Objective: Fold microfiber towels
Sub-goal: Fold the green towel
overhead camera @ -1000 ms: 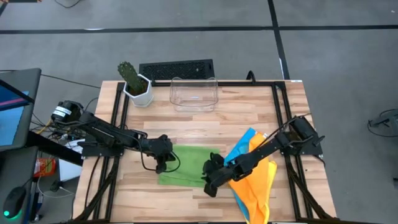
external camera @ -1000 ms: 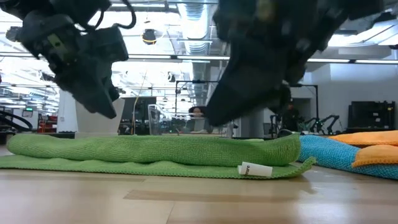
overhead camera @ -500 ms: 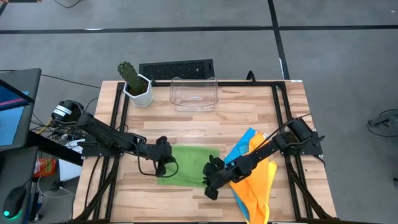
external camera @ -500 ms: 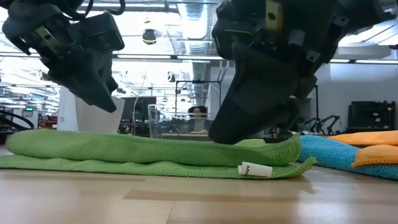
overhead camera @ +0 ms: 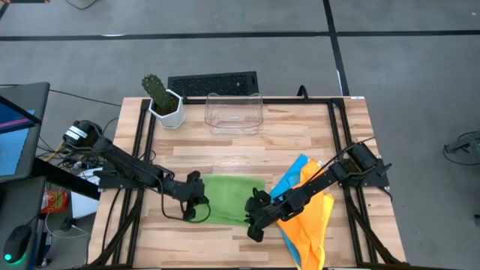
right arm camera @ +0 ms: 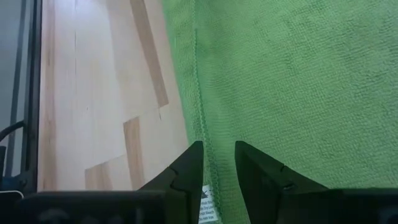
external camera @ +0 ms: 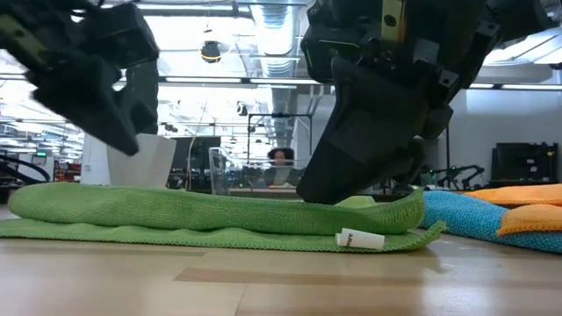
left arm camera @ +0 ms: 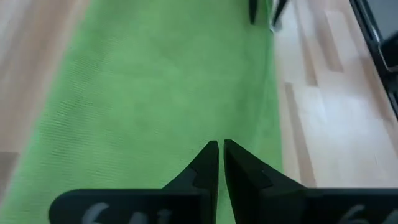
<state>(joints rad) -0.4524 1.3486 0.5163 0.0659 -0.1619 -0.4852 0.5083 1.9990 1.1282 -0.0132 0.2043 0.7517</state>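
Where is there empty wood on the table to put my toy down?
Bare wood lies between the clear bin and the green towel, and along the front edge below that towel. The right front is crowded: the blue towel and orange towel lie there under the right arm.

The green towel (overhead camera: 229,199) is matt cloth with a fine nubbly weave and a stitched hem. The table (overhead camera: 225,157) is pale wood in smooth, faintly sheened strips. At upper centre, the bin (overhead camera: 234,112) looks like clear glossy plastic.
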